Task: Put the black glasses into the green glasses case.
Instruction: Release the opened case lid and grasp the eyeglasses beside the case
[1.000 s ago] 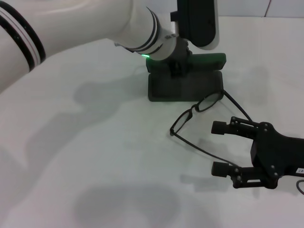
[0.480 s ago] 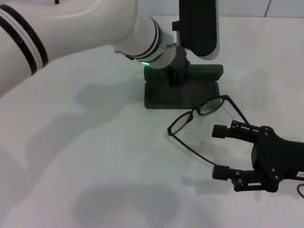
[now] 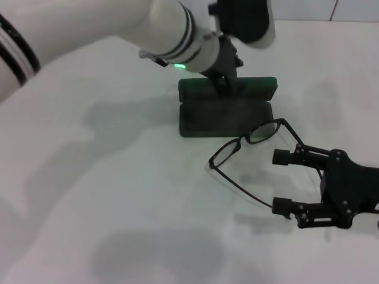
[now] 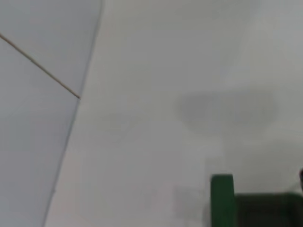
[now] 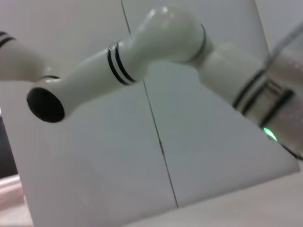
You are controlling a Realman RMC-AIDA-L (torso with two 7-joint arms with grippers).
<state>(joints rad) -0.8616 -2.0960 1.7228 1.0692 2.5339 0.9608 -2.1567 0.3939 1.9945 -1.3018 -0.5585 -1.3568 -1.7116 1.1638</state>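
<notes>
The green glasses case (image 3: 225,116) lies open at the middle back of the table in the head view, lid raised at its far side. One green corner of the case (image 4: 222,199) shows in the left wrist view. My left gripper (image 3: 228,81) hangs over the lid, dark against it. The black glasses (image 3: 247,142) lie unfolded just in front of the case, temples pointing to the front right. My right gripper (image 3: 282,181) is open beside them. Its near fingertip (image 3: 279,205) is well above the end of one temple; the far one hovers by the other temple.
My white left arm (image 3: 106,29) crosses the back left of the table from the left. The right wrist view shows only that left arm (image 5: 118,61) against a pale wall. The table around the case and glasses is a plain white surface (image 3: 118,195).
The case slid a little to the left a second ago and has stayed put since. My left arm has risen and drawn back slightly. My right gripper has drifted slightly right.
</notes>
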